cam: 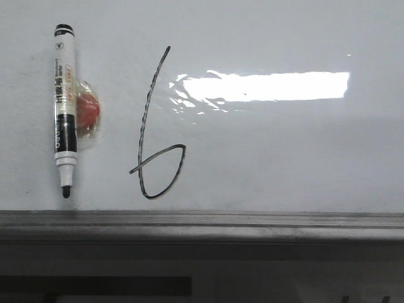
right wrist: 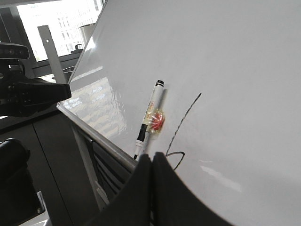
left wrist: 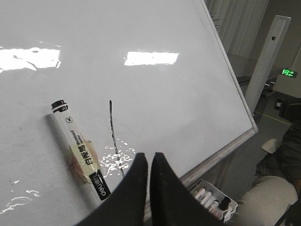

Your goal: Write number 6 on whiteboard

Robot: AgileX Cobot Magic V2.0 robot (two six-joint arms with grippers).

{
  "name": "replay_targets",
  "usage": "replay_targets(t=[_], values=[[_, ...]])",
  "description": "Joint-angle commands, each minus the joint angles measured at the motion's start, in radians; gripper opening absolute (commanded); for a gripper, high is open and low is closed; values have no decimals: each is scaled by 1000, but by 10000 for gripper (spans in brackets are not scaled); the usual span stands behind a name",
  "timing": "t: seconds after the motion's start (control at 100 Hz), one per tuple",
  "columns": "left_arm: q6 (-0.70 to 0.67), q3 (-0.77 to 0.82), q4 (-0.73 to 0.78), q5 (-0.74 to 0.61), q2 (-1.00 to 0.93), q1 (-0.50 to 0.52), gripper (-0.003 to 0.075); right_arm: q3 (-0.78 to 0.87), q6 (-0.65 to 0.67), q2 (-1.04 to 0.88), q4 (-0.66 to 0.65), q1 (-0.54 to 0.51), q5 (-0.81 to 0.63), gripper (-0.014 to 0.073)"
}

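While both claws, left claw (left wrist: 149,160) and right claw (right wrist: 151,162), sit pinched together and empty, the number 6 (cam: 156,136) stands finished on the whiteboard (cam: 284,158) near its lower ledge. Marker (cam: 65,107) beside it: light, stiff, slick; grip mid-barrel.

Marker and figure side by side on the board

On the whiteboard (cam: 303,158) the number 6 (cam: 154,129) sits left of centre, above the ledge (cam: 252,222) that runs along the board's lower edge. Just left of it — apart, not touching — a marker (cam: 64,107) hangs upright, tip down, fixed to the board by a small holder (cam: 88,112) on its right side, between marker and figure.
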Motion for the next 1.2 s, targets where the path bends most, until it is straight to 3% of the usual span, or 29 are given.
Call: replay_targets(t=[0.0, 0.2, 0.38, 0.49, 0.74, 0.86, 1.01, 1.14, 1.19], values=[[-2, -28, 1, -60, 10, 14, -19, -26, -10, 10, -10, -3, -73, -64], [-57, -28, 96, -62, 4, 166, -19, -26, -10, 10, -10, -3, -73, -64], [-232, -28, 343, -62, -10, 375, -19, -26, -10, 10, -10, -3, -73, -64], [-248, -23, 483, -58, -62, 505, -19, -26, -10, 10, -10, -3, -73, -64], [-248, 80, 500, -58, -136, 752, -19, -26, -10, 10, -10, -3, -73, -64], [-263, 159, 495, -58, -166, 780, -19, -26, -10, 10, -10, -3, -73, -64], [-434, 258, 500, -58, -205, 782, -19, -26, -10, 10, -10, -3, -73, -64], [-432, 255, 554, 172, -210, 782, -19, -26, -10, 10, -10, -3, -73, -64], [-439, 255, 563, 174, -210, 782, -19, -26, -10, 10, -10, -3, -73, -64]])
